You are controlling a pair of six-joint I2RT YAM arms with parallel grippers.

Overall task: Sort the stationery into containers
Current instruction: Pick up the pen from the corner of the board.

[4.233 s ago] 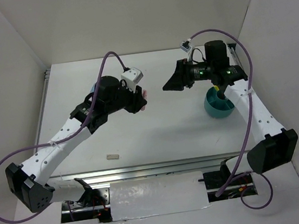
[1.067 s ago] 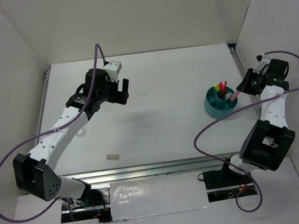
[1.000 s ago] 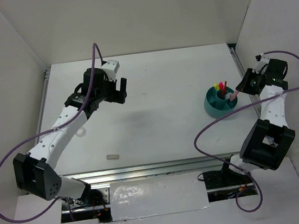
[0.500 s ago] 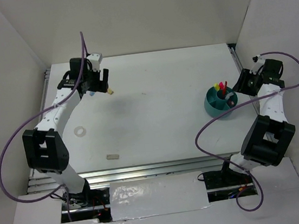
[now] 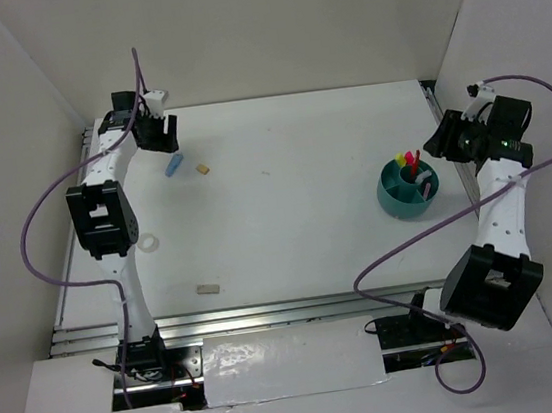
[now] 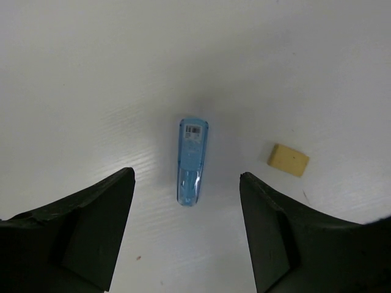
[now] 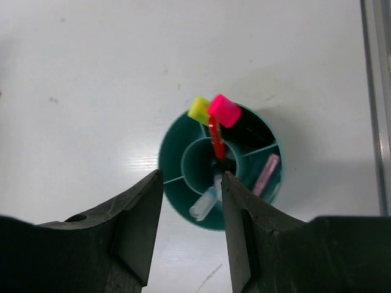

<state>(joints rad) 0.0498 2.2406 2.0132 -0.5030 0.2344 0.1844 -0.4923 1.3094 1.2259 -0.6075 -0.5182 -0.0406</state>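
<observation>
A blue clip (image 6: 192, 162) lies on the white table with a tan eraser (image 6: 288, 160) to its right. My left gripper (image 6: 186, 183) hangs open and empty above the clip, at the far left back of the table (image 5: 158, 132). The clip (image 5: 174, 165) and tan eraser (image 5: 204, 169) also show in the top view. The teal cup (image 7: 164, 160) holds highlighters with yellow (image 7: 198, 110) and pink (image 7: 223, 111) caps, a red pen (image 7: 216, 139), a blue-clear pen (image 7: 204, 204) and a pink eraser (image 7: 266, 174). My right gripper (image 7: 191, 183) is open and empty above the cup (image 5: 392, 197).
A white tape ring (image 5: 146, 242) lies near the left edge. A grey eraser (image 5: 207, 289) lies near the front. A metal rail (image 7: 376, 91) runs along the table's right edge, close to the cup. White walls close in the table on three sides.
My left arm has swung from mid-table to the far back left, over the blue clip. The pink eraser, at my right gripper's tip a second ago, now lies in the cup.
</observation>
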